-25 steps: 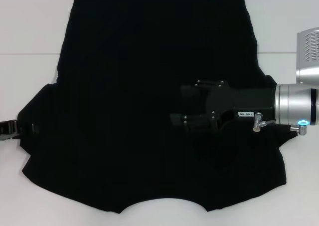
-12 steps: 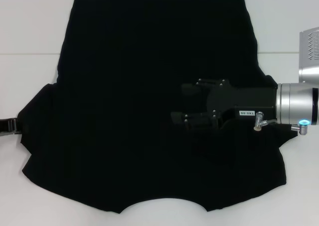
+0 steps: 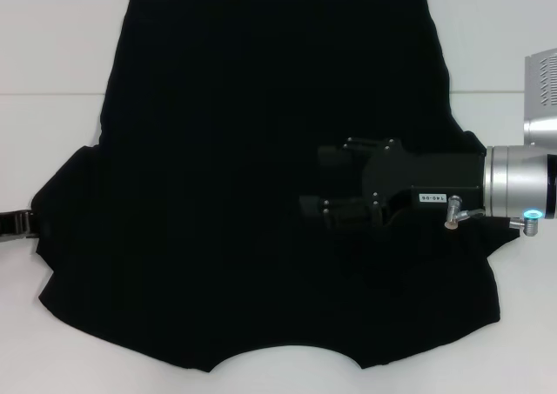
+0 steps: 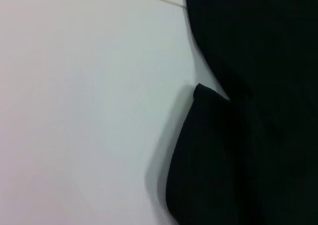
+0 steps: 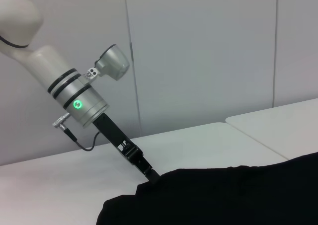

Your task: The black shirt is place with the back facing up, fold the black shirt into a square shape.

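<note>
Barely shifted since a second ago, the right end effector [image 3: 309, 183] hovers over the black shirt [image 3: 226, 150] spread across the worktop [image 3: 52, 46], fingers widely parted. The head and right wrist views show the left end effector [image 5: 153, 178] touching the shirt's left sleeve edge; its grip cannot be told.

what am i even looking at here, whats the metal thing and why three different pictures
It is a two-armed robot that is meant to fold a black shirt, which lies spread on a white table. The head view looks down from the robot's head. The silver and black part is its right arm; the right gripper sits over the shirt. The left gripper is at the shirt's sleeve edge. The other two pictures come from cameras on the wrists: one shows the sleeve up close, the other shows the left arm from across the table.
</note>
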Robot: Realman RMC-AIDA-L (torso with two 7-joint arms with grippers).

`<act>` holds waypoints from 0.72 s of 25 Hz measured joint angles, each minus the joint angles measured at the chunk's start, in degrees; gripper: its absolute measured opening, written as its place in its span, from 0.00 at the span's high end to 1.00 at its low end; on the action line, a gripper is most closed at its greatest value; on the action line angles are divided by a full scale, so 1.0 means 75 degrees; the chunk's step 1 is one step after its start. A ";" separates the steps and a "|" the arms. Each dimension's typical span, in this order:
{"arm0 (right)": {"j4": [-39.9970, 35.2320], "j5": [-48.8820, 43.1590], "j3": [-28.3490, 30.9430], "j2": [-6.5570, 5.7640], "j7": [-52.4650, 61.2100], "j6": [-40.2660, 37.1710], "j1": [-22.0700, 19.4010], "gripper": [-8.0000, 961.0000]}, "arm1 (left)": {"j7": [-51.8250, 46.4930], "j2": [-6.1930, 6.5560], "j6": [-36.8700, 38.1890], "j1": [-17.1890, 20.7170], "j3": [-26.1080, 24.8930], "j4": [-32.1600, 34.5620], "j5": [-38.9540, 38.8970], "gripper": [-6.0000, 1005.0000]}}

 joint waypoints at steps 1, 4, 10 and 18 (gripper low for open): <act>0.0000 0.0000 0.0000 0.0000 -0.0001 0.0000 -0.0002 0.08 | 0.0000 0.0000 0.0015 0.0006 -0.0007 0.0033 0.0000 0.91; 0.0000 0.0000 0.0005 0.0003 -0.0002 0.0000 -0.0010 0.08 | 0.0000 0.0003 0.0021 0.0019 -0.0031 0.0136 0.0000 0.91; 0.0000 0.0000 0.0011 0.0023 -0.0004 -0.0006 -0.0011 0.08 | 0.0008 0.0027 0.0042 0.0048 -0.0034 0.0247 0.0019 0.90; 0.0000 0.0000 0.0013 0.0023 -0.0004 -0.0012 -0.0011 0.08 | -0.0141 0.0049 0.0315 -0.0013 -0.0031 0.0253 0.0110 0.87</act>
